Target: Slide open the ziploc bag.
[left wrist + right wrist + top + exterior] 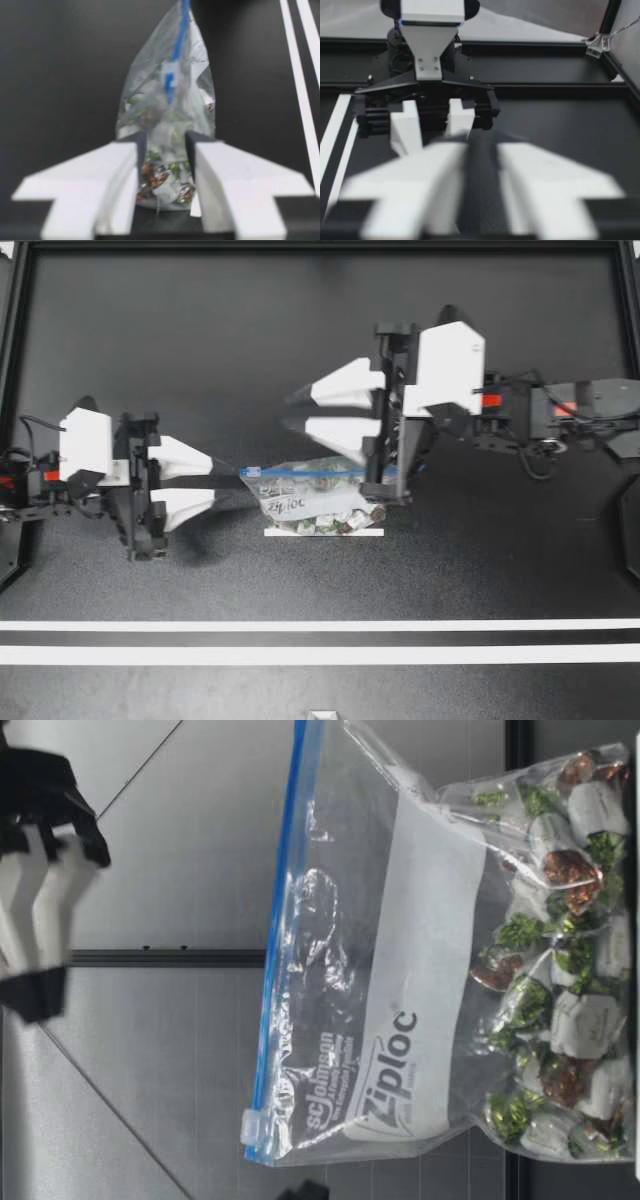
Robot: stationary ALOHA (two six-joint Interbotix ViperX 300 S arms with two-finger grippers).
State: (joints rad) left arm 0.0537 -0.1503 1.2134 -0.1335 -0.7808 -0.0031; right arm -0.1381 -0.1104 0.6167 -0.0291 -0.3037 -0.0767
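Your left gripper (226,480), fingers apart, sits just short of the clear, candy-weighted ziploc bag (312,496) standing on the black table (300,340), right gripper (290,410) likewise parted nearby — expect limp, slick film, so pinch the small white slider tab (250,471) and brace the blue zip strip (320,471).

Overhead straight down, low camera close on bag (420,970), wrist cameras facing inward
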